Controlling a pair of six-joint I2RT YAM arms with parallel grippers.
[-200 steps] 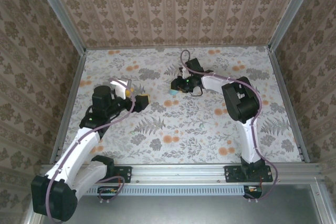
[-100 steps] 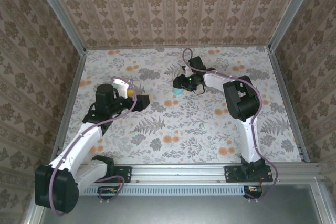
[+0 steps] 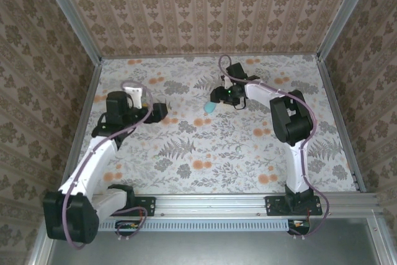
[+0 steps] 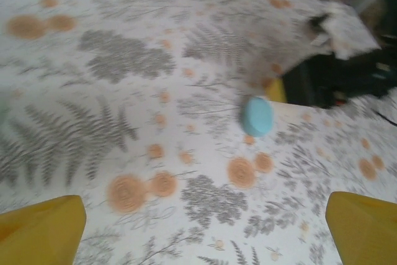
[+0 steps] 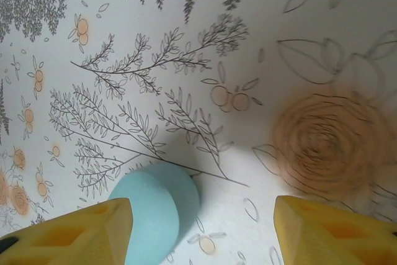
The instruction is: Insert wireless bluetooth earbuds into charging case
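The charging case point(image 3: 211, 108) is a smooth teal-blue oval lying shut on the flowered table point(image 3: 205, 147), about midway across and a little behind the middle. My right gripper point(image 3: 218, 98) hangs just behind it. In the right wrist view the case point(image 5: 158, 209) sits between the open jaws of the right gripper point(image 5: 201, 221), close against the left yellow finger point(image 5: 80, 234) and well apart from the right one. My left gripper point(image 3: 161, 111) is open to the left of the case. Its wrist view shows the case point(image 4: 257, 116) ahead of the left gripper point(image 4: 205, 234). The earbuds are out of view.
Patterned walls and metal rails point(image 3: 80, 122) close in the table on three sides. The right gripper's dark body point(image 4: 322, 82) stands just behind the case in the left wrist view. Bare flowered surface stretches between the case and the arm bases.
The right gripper has opened and let go of the case, which now rests on the table. The left arm has swung back to the left, away from the case.
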